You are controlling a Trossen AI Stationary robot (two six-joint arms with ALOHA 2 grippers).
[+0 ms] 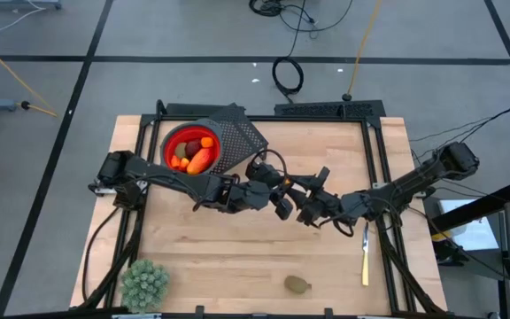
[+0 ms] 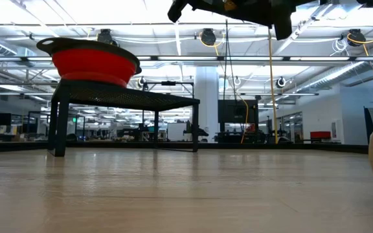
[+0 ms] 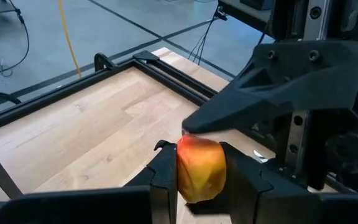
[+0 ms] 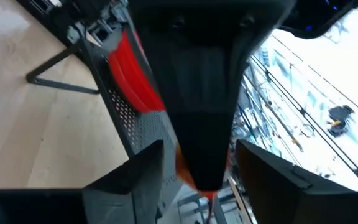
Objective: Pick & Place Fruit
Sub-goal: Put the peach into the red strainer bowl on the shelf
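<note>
So from my remote seat: both arms meet over the middle of the desk (image 1: pixel 237 257) in the high view. My left end effector (image 3: pixel 199 177) is clamped on a red-orange-yellow fruit piece (image 3: pixel 200 168); the left wrist view shows it squeezed between the two dark fingers (image 3: pixel 164 174), lifted off the wood.

The right end effector (image 4: pixel 199 171) sits right up against the left one, center of the high view. Its fingers stand apart in its own wrist view, straddling the other arm's dark body, with nothing of its own gripped as far as I can see.

The red bowl (image 1: pixel 191 146) is upper left of center in the high view, perched on a black mesh stand (image 1: pixel 242 137), already holding several orange and dark pieces. One brownish-green oval (image 1: pixel 297 284) lies near the bottom edge, right of center. The spiky green plant (image 1: pixel 144 283) is at lower left, and a yellow-handled knife (image 1: pixel 366 257) lies at lower right.
</note>
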